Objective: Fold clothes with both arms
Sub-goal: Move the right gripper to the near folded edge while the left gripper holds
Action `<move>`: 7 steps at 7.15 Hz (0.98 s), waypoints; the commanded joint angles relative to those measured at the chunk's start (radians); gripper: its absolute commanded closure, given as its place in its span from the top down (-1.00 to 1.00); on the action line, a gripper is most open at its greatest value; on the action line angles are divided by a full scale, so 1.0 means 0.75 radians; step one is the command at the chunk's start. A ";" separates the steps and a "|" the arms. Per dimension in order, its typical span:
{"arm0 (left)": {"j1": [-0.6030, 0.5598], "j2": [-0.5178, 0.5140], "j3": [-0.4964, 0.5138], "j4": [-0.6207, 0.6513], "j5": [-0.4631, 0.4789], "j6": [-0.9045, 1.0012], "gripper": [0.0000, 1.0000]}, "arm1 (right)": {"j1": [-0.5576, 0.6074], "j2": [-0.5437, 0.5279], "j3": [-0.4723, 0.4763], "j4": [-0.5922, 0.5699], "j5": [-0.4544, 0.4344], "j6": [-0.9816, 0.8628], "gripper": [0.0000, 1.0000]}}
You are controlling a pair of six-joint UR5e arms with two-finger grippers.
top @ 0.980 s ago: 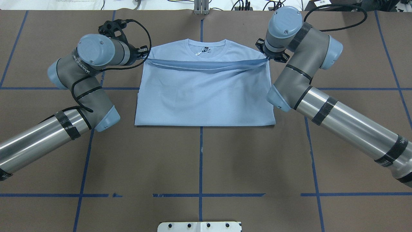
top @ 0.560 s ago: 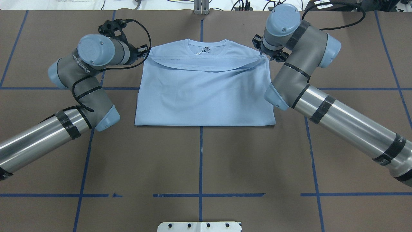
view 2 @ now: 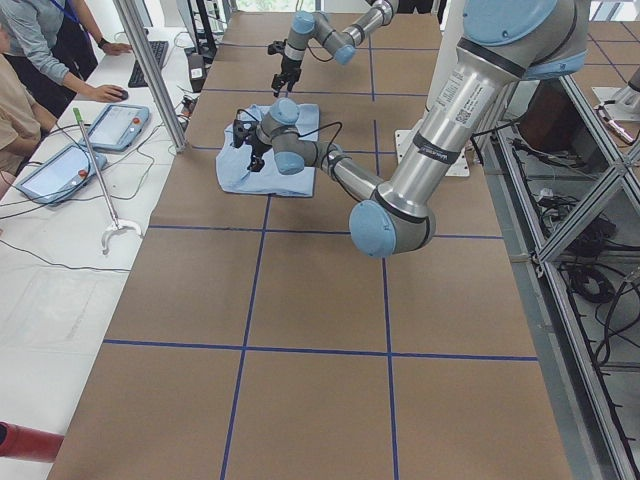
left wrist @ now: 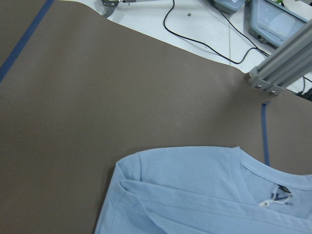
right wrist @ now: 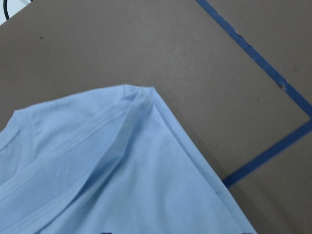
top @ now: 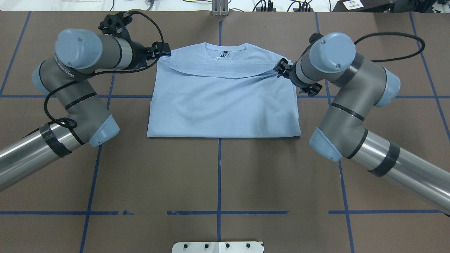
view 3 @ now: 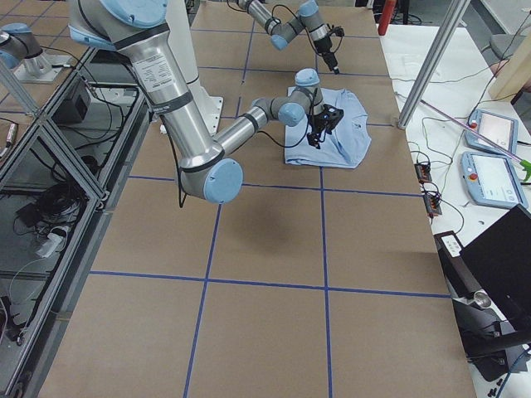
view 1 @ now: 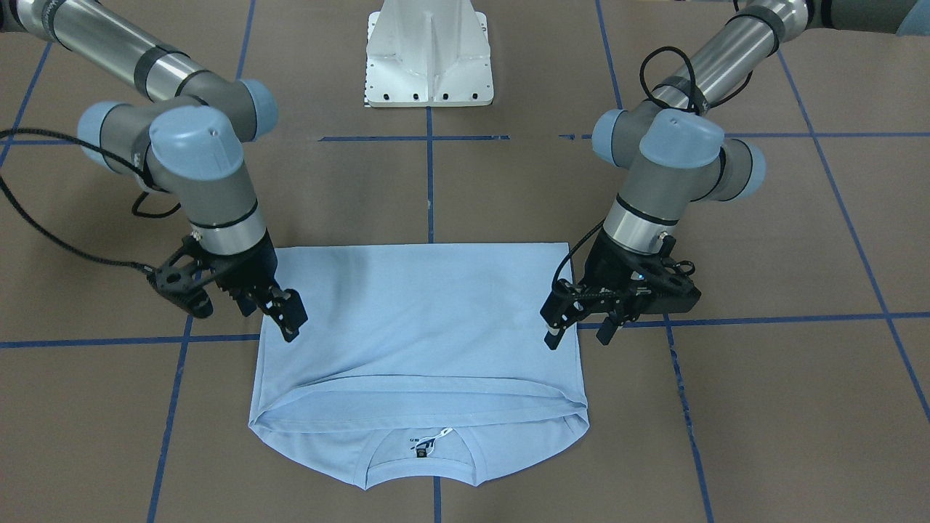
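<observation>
The light blue T-shirt (view 1: 421,319) (top: 221,102) lies flat on the brown table, folded once. Its hem edge (top: 221,72) rests just below the round collar with the white tag (top: 222,55). My left gripper (view 1: 579,330) (top: 162,52) hovers open at the shirt's far left corner, holding nothing. At the far right corner my right gripper (view 1: 269,316) (top: 281,68) is also open and off the cloth. Both wrist views show the shirt's corners (left wrist: 195,190) (right wrist: 122,185), no fingers. The chest print is hidden inside the fold.
The white pedestal base (view 1: 429,58) stands at the robot's edge. Blue tape lines (top: 219,175) grid the brown table. An aluminium post (top: 219,7) rises at the far edge. People, tablets (view 2: 115,125) and cables sit on a white bench beyond it.
The stretched hem has been let go and now lies on the shirt. Both grippers have drawn up off the cloth, the right wrist swinging nearer, the left one mostly rising.
</observation>
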 commanded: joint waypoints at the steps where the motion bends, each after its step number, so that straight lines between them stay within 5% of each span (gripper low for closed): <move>1: 0.004 0.026 -0.044 -0.058 -0.008 -0.034 1.00 | -0.094 -0.171 0.143 0.021 -0.004 0.204 0.82; 6: 0.002 0.030 -0.099 -0.048 -0.002 -0.065 1.00 | -0.172 -0.215 0.090 0.046 -0.002 0.291 0.66; 7: 0.002 0.030 -0.099 -0.048 -0.002 -0.065 1.00 | -0.174 -0.215 0.092 0.046 -0.002 0.295 0.50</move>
